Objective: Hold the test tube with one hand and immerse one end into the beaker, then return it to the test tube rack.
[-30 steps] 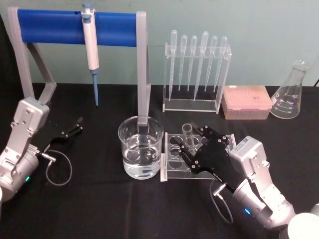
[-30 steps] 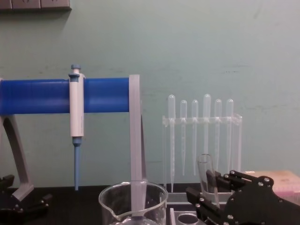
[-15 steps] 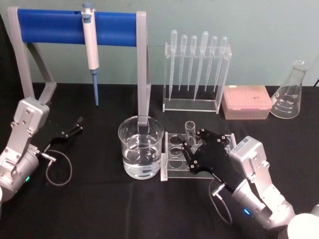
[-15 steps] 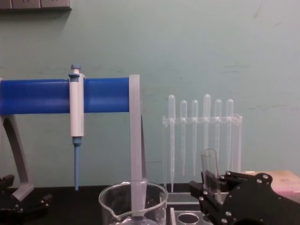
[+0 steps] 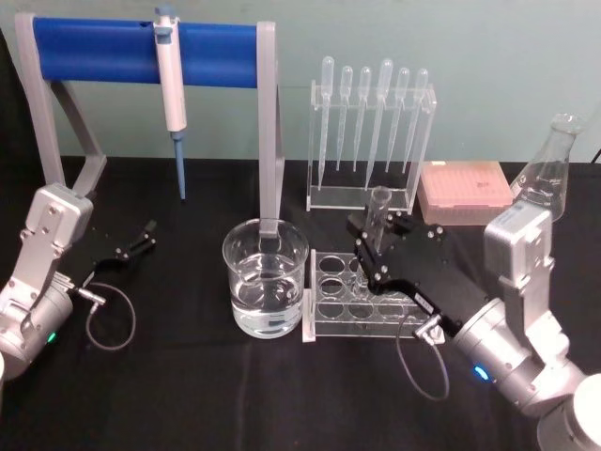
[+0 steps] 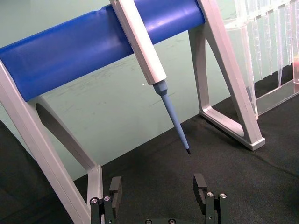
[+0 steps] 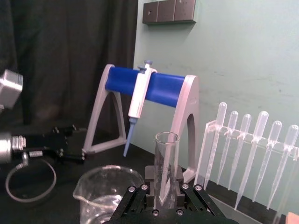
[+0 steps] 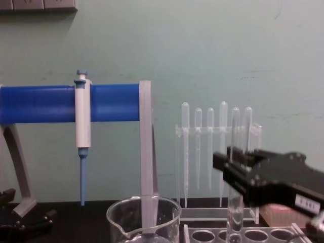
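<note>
right gripper [image 5: 374, 246] clamped on test tube [image 5: 377, 214]; tube upright over the rack [image 5: 329, 315], just right of the water-filled beaker [image 5: 266, 282]. left gripper [image 5: 136, 242] parked far left, low by the black surface [image 5: 188, 376], fingers apart, near the pipettor stand [image 5: 103, 52].

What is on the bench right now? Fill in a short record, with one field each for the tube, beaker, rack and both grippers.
test tube: upright, clamped in the right gripper, over the rack
beaker: left of the rack, part full of clear liquid
rack: beside the beaker, holes facing up
right gripper: shut on the test tube
left gripper: open, parked on the far left
</note>
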{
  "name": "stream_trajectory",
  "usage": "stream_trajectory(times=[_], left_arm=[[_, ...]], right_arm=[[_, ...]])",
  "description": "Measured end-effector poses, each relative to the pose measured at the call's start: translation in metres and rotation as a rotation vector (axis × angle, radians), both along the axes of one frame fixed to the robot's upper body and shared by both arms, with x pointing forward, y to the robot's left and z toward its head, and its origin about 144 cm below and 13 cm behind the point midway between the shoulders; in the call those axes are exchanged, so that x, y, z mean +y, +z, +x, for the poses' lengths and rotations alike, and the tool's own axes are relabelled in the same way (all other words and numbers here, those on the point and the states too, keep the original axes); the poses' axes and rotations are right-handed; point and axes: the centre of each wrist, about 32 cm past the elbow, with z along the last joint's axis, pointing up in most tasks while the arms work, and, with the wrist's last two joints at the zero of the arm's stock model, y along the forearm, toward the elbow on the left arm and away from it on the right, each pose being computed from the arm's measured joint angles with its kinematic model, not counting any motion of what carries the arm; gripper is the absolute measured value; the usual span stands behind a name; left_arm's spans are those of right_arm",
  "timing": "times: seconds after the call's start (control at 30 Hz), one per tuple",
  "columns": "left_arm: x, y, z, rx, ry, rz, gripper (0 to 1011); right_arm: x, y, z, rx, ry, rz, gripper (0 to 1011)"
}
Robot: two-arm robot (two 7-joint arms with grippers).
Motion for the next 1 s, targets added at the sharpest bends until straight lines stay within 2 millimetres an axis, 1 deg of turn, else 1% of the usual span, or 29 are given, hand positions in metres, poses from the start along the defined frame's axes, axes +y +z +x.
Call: stream_trajectory(times=[0.1,0.13,0.17,0.27,0.53,0.83,1.0], left_arm=[[0.000,0.000,0.000,0.000,0.000,0.000,1000],[0.000,0.000,0.000,0.000,0.000,0.000,1000],[0.000,0.000,0.000,0.000,0.000,0.000,1000],[0.000,0.000,0.000,0.000,0.000,0.000,1000],[0.000,0.000,0.000,0.000,0.000,0.000,1000],[0.000,0.000,0.000,0.000,0.000,0.000,1000],[0.000,0.000,0.000,0.000,0.000,0.000,1000]], right_arm=[[-0.001,0.010,0.001,0.020,0.009,0.017,228],[-0.002,0.017,0.002,0.030,0.017,0.026,228],[-0.002,0.017,0.002,0.030,0.017,0.026,228],[-0.004,0.032,0.005,0.048,0.032,0.029,228],[-0.008,0.053,0.009,0.068,0.051,0.005,228],[-0.012,0.062,0.012,0.061,0.053,-0.022,228],[-0.013,0.063,0.013,0.058,0.049,-0.029,228]])
